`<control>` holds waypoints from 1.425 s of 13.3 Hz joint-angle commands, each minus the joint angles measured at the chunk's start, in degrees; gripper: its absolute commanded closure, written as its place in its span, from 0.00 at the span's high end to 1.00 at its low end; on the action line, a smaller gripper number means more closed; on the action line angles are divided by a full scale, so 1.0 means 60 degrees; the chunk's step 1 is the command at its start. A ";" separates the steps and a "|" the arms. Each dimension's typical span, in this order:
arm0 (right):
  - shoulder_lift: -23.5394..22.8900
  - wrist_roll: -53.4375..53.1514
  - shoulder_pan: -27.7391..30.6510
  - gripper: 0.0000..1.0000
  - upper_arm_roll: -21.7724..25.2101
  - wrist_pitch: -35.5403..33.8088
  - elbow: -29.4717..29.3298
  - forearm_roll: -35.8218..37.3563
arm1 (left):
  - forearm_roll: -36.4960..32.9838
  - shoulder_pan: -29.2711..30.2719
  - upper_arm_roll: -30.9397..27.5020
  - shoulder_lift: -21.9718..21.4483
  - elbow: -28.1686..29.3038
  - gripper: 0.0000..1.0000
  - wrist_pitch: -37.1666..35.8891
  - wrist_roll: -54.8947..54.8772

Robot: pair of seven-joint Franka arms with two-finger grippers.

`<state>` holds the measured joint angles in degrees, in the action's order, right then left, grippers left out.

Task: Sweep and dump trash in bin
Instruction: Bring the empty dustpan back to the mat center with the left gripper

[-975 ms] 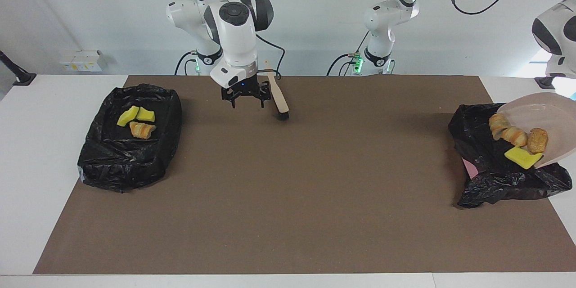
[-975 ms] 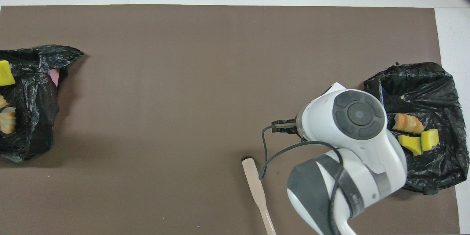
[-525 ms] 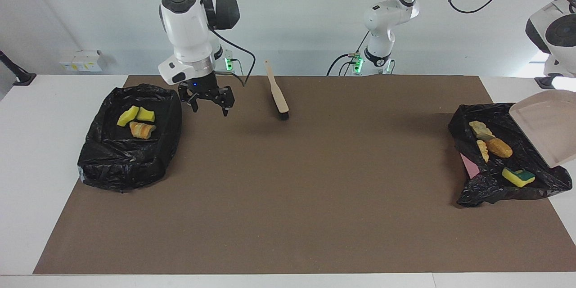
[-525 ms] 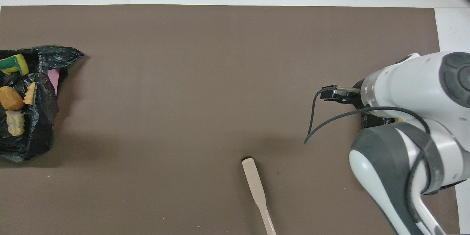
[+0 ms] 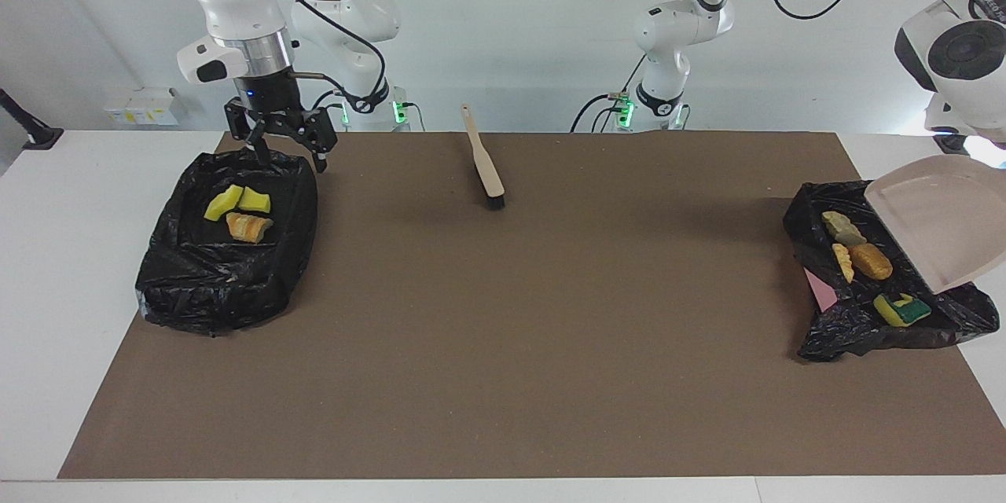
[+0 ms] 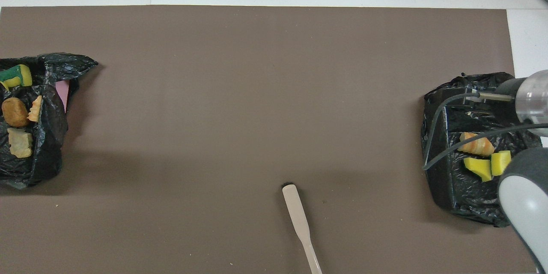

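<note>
At the robots' edge of the bench, mid-way between the arms, we see a brush lying flat. Its black bristles show only from the facing camera; from overhead we get just its pale handle.

Toward the right arm's end, the right end effector hangs with fingers spread and empty over a black-bagged bin, toward the side farther from the robots. In that bin lie two bright yellow sponge pieces, touching, and a striped orange bread-like chunk just beside them. Overhead, the arm's wrist and cable cover the fingers, though the same three bits are visible.

Toward the left arm's end, a second bagged bin holds the rest of the trash. There is a pale beige lump, a round orange-brown chunk with a thin crust-coloured sliver beside it, and, farther from the robots, a yellow sponge with a green face. A beige dustpan hangs tilted over this bin, mouth down. It shows only in the facing view, while the overhead view cuts that bin at the frame's edge. The left end effector is out of frame, clamped on the dustpan.
</note>
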<state>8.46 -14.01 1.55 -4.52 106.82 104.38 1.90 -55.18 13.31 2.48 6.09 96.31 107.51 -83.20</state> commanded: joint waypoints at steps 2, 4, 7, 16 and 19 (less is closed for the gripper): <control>-0.0076 0.1115 0.0137 1.00 0.0502 -0.1028 -0.1031 0.0196 | 0.1399 -0.0752 -0.0092 -0.0194 0.0134 0.00 -0.0924 0.0346; -0.0091 0.1774 0.0151 1.00 0.0854 -0.1672 -0.1661 0.0181 | 0.2046 -0.1059 -0.0092 -0.0267 0.0237 0.00 -0.1144 0.0696; -0.0237 0.2363 0.0180 1.00 0.1397 -0.2421 -0.2337 0.0210 | 0.3143 -0.1586 -0.0077 -0.0326 0.0412 0.00 -0.1788 0.1837; -0.0134 0.1526 -0.0479 1.00 0.1031 -0.2789 -0.1897 0.0035 | 0.6499 -0.4147 -0.0048 -0.0561 0.1320 0.00 -0.2010 0.7808; -0.0252 0.1822 -0.0405 1.00 0.1061 -0.2788 -0.1986 -0.0052 | 0.7946 -0.4984 -0.0048 -0.0269 0.1438 0.00 -0.1747 1.0619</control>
<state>7.68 -4.84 -1.73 1.82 90.28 93.36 2.04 -11.98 -13.88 3.29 4.57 103.42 95.85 -28.43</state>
